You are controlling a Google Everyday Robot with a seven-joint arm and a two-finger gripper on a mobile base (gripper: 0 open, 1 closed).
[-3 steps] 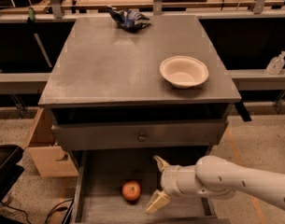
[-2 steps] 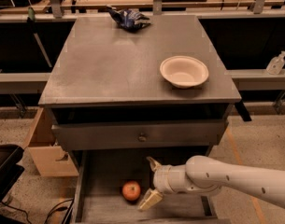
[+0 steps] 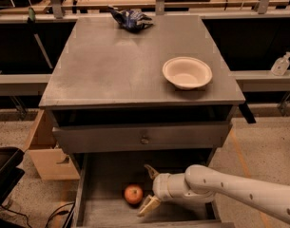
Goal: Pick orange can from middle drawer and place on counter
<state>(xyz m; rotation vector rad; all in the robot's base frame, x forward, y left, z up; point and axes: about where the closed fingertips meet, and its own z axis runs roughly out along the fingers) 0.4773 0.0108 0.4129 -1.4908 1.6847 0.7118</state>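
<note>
Now the grey counter (image 3: pixel 111 65) waits up top, and below it the middle drawer (image 3: pixel 106 172) stands open with the gripper (image 3: pixel 144 191) inside, its two fingers (image 3: pixel 147 205) spread wide and holding nothing, just beside the orange can (image 3: pixel 133 194) on the drawer floor. That can is round, so a bump from one finger could roll it away, or a loose squeeze could drop it.

Grey counter (image 3: pixel 111 65): white bowl (image 3: pixel 187 72) near right, dark blue bag (image 3: pixel 131 19) far edge. Open middle drawer (image 3: pixel 106 175) floor: orange can (image 3: pixel 133 194); gripper (image 3: pixel 148 189) just right, fingers spread.
</note>
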